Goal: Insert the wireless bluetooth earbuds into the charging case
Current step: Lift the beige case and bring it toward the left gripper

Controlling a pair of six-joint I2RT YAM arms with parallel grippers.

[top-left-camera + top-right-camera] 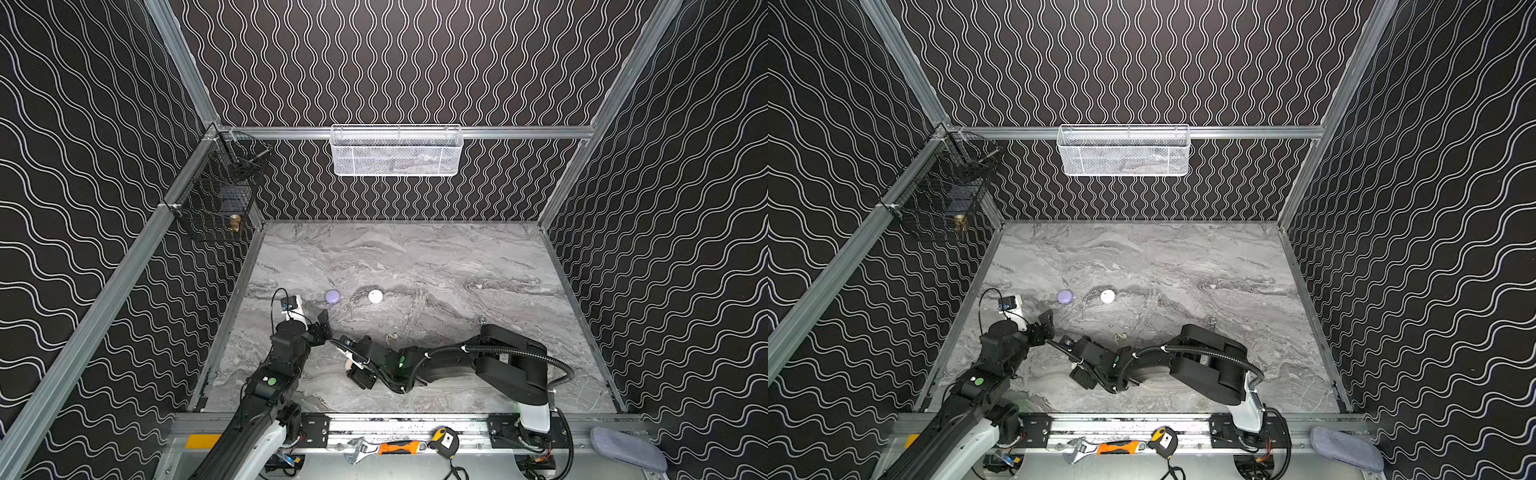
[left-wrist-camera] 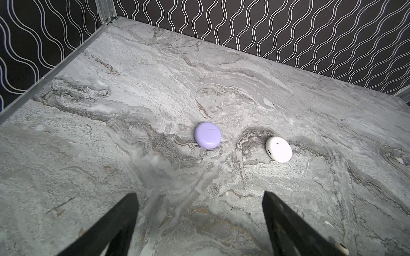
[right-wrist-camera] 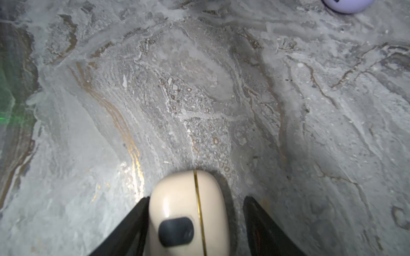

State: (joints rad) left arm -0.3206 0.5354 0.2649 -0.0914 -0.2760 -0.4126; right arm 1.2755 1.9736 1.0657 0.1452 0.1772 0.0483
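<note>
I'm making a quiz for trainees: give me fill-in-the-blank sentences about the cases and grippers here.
1. The round case beside the lavender case is coloured ___.
2. The third case, between the fingers of the right gripper, is coloured ___.
3. The left gripper holds ___.
Missing words: white, cream, nothing.

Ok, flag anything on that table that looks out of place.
A cream earbud lies loose by the right arm. The lavender case and white case look shut.
</note>
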